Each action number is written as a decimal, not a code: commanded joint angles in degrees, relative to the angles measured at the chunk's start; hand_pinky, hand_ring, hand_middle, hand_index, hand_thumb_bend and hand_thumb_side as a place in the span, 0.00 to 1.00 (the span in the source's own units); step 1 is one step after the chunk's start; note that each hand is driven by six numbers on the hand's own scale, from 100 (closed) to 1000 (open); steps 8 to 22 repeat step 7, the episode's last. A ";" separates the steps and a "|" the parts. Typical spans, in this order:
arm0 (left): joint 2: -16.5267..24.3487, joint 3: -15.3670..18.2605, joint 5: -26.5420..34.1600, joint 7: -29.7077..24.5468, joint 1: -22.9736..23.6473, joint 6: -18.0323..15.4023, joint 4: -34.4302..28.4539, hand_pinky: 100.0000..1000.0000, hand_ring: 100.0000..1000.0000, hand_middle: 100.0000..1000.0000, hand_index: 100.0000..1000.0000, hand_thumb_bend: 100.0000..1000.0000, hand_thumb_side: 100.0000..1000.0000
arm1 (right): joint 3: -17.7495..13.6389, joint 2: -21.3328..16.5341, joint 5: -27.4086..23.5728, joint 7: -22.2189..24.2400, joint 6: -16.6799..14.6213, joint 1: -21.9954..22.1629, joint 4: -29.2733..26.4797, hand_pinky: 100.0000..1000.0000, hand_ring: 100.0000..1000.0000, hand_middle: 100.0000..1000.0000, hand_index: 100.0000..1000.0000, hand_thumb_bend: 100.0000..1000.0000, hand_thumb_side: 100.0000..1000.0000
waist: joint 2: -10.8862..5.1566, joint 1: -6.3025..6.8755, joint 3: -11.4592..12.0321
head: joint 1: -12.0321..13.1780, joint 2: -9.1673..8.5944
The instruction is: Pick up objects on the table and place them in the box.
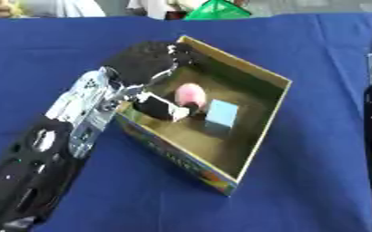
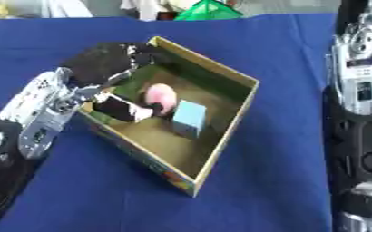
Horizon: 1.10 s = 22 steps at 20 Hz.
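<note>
Left eye view first: we see our left arm coming in from the lower left, and our left hand (image 1: 145,63) reaching over the near-left wall of the open cardboard box (image 1: 270,118), which sits askew on the blue tablecloth (image 1: 316,181). The hand dips into the box, its fingers pointing sideways toward a pink round object (image 1: 191,94). Whether those fingers are curled on the pink thing or only beside it, we cannot tell. Just right of it on the box floor stands a light blue block (image 1: 221,115), apart from the hand. Our right arm shows only as a dark strip at the right edge.

Now the right eye view: same box, same hand over its left wall, pink object and blue block side by side inside. Our right forearm (image 2: 362,113) fills the right side, black and silver, but its hand is out of sight.
</note>
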 commanded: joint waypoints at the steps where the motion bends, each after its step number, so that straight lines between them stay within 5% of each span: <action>1: 2.19 2.81 5.37 5.06 -1.93 2.27 -3.52 0.61 0.73 0.73 0.90 0.05 0.53 | 0.10 -1.36 0.24 -0.29 -0.09 -0.88 -1.59 0.73 0.88 0.54 0.80 0.61 1.00 | -1.51 -0.03 0.10 | -0.10 0.19; 7: 4.56 6.67 18.22 9.94 -0.49 4.73 -10.55 0.60 0.70 0.70 0.88 0.00 0.58 | 0.47 -1.47 0.42 -0.56 -0.36 -0.95 -2.67 0.74 0.88 0.55 0.80 0.60 1.00 | -1.74 0.12 0.76 | -0.58 0.72; 22: 4.56 6.67 18.22 9.94 -0.49 4.73 -10.55 0.60 0.70 0.70 0.88 0.00 0.58 | 0.47 -1.47 0.42 -0.56 -0.36 -0.95 -2.67 0.74 0.88 0.55 0.80 0.60 1.00 | -1.74 0.12 0.76 | -0.58 0.72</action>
